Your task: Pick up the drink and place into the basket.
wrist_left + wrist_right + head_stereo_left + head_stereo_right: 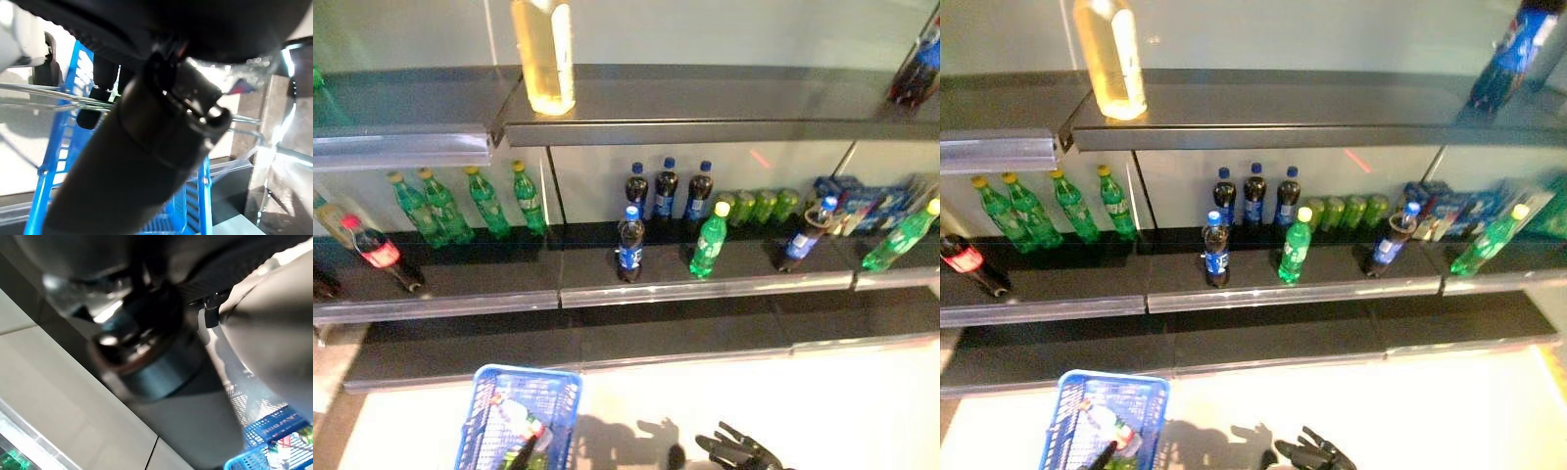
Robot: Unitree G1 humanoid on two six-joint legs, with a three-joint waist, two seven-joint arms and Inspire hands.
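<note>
Left eye view takes in shelving stocked with drinks, and near its foot above the pale floor a blue basket with a clear bottle lying inside; what else it holds is too jumbled to count. On the middle shelf, four green bottles with yellow caps stand in a row at far left, with one red-labelled cola bottle standing nearer the left edge. At centre, three dark cola bottles with blue caps stand at the back, a fourth dark cola bottle stands in front of them, and one green bottle stands just right of it. Further right, one dark bottle and one green bottle stand upright. One tall bottle of yellow drink stands on the top shelf. The right hand shows low over the floor, right of the basket, fingers spread and holding nothing. The left hand shows in the left wrist view, its fingers curled round the basket's wire handle
</note>
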